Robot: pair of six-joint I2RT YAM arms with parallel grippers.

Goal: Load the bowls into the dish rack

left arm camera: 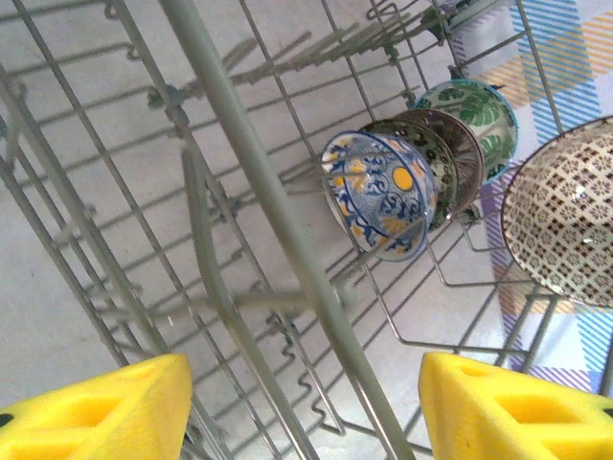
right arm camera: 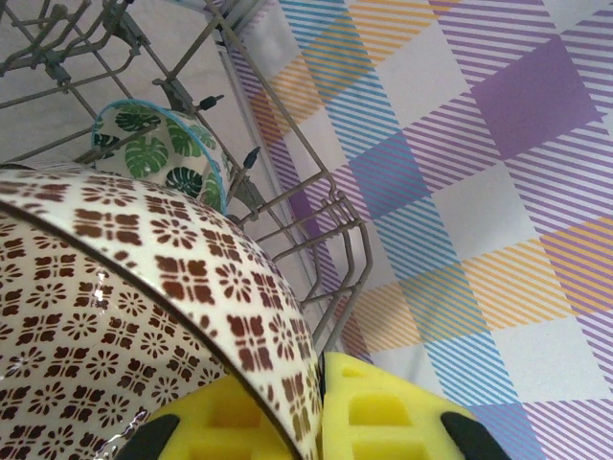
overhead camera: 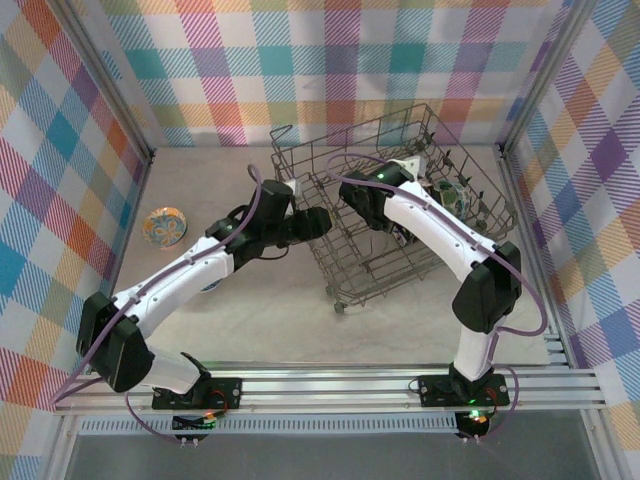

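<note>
Closest to the right wrist camera is the right gripper. Its two yellow fingers are pressed on the edge of the lattice bowl, one finger on each side of the wall, so I judge this grip as firm. Going outward from these jaws, the green-leaf bowl stands just beyond the held bowl, up and to the left, on its edge between the wires of the dish rack. The rack's side wall is to the right of both.

This is the relation the next move depends on. The held bowl must go down next to the green-leaf bowl, on the side toward the rack wall, with its rim parallel to the rims of the row. From the left wrist I see this row: the blue and yellow bowl first, then some dark ones, then the green-leaf one.

The left gripper has its fingers wide apart and empty, at the rack's near wall.

One orange-teal bowl lies on the table far to the left, well apart from the rack. The left arm is the nearer one for it.
</note>
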